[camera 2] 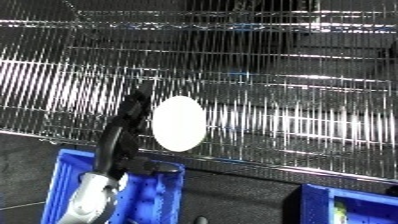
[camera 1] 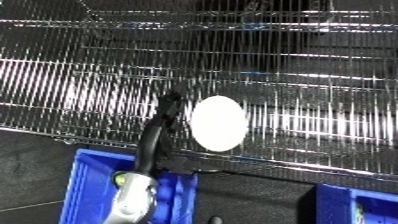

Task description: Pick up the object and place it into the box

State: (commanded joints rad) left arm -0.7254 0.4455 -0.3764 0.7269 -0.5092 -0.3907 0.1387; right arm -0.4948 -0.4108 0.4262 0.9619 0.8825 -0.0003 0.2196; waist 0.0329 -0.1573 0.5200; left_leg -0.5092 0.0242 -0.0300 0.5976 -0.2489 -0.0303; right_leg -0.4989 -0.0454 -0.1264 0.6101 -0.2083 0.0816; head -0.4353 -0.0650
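A white oval object (camera 1: 218, 123) lies on the wire shelf (camera 1: 311, 75), near its front edge. My left hand (camera 1: 160, 125) reaches up from the bottom of the view, seen edge-on, with its fingers straight along the object's left side. The fingertips (camera 1: 170, 100) reach a little past the object's top. I cannot tell whether the hand touches the object. The silver forearm (camera 1: 133, 197) passes over the blue bin (camera 1: 84, 185) at the lower left. A dark fingertip of my right hand shows at the bottom edge of both views.
A second blue bin (camera 1: 355, 200) stands at the lower right, below the shelf's front edge. Dark floor lies between the two bins. Shiny wire racking fills the upper part of both views.
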